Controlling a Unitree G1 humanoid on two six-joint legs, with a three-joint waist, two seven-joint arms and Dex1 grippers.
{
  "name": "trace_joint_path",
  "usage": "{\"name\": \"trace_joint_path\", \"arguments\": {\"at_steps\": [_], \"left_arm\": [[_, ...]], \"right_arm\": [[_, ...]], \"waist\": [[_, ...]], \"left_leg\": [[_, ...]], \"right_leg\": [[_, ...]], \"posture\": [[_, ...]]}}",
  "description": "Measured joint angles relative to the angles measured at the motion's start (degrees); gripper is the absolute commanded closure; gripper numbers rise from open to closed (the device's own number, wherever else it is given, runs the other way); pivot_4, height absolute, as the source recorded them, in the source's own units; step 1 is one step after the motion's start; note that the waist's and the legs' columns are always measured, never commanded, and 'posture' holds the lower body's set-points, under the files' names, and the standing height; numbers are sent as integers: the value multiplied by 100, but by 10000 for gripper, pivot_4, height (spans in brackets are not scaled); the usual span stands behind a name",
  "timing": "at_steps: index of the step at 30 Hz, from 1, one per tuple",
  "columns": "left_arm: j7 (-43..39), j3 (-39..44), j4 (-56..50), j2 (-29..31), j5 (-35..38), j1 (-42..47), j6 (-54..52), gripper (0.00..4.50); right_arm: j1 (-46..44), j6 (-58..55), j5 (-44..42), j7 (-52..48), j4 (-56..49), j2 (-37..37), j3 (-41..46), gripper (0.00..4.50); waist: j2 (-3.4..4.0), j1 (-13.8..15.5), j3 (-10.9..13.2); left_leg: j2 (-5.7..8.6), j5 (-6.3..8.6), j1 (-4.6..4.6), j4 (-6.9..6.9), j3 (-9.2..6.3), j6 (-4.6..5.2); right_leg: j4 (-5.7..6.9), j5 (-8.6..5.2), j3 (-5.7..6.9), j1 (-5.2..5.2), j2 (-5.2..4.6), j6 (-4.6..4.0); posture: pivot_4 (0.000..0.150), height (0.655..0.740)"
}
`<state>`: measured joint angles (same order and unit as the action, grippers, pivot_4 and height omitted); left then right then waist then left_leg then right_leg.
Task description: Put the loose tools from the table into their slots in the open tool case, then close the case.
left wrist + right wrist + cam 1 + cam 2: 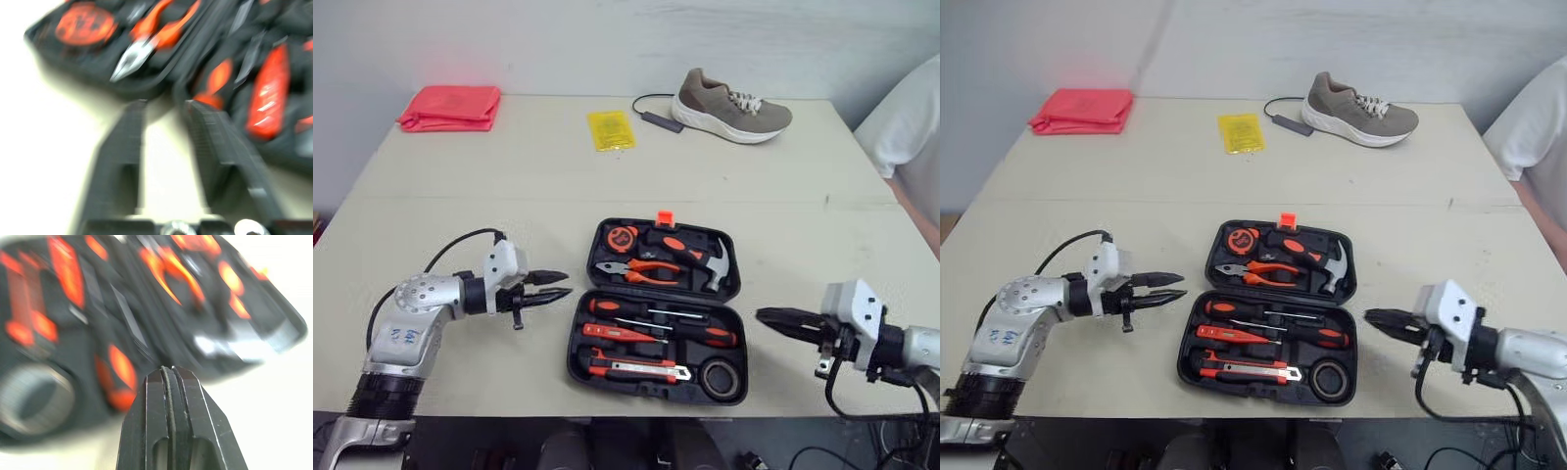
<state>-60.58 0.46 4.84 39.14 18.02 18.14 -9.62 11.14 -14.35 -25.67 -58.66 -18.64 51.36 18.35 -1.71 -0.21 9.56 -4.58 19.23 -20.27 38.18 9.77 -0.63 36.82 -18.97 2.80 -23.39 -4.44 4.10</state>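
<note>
The black tool case (656,311) lies open flat at the table's near middle. Its far half holds a tape measure (623,237), orange-handled pliers (641,269) and a hammer (705,257). Its near half holds screwdrivers (661,324), a utility knife (641,368) and a roll of black tape (722,378). My left gripper (564,285) hovers open just left of the case, fingers pointing at it, nothing between them. My right gripper (762,315) sits right of the case, shut and empty, pointing at its right edge. In the right wrist view the shut fingertips (171,377) face the case.
At the far side lie a folded red cloth (450,107), a yellow packet (610,129) and a tan shoe (729,106) with a black cable (654,111) beside it. A person in white (915,127) stands at the table's right edge.
</note>
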Motion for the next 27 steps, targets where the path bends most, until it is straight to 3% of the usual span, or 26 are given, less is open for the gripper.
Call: {"name": "trace_joint_path", "arguments": {"at_steps": [8,15,27], "left_arm": [[215,-707,796,-534,-693,619,109,44350],[123,-861,913,-803,-752,762,94,44350],[617,-751,1049,-1117,-944,892,-22,44350]], "right_arm": [[-798,31,453,-29,1181,-131,-744,45000],[-2034,-106,742,-134,1779,-474,-1592,45000],[-3145,-382,1266,-73,2676,-909,-2035,45000]], "waist": [[3,-3,0],[22,-26,7],[24,-2,6]], "left_leg": [[4,-6,-2,0,25,9],[5,-11,1,13,30,12],[3,-8,-7,43,27,16]], "right_leg": [[11,11,3,-17,0,19],[27,12,6,-19,-1,21],[39,16,8,-19,-7,27]], "posture": [[1500,7400],[1500,7400],[1500,7400]]}}
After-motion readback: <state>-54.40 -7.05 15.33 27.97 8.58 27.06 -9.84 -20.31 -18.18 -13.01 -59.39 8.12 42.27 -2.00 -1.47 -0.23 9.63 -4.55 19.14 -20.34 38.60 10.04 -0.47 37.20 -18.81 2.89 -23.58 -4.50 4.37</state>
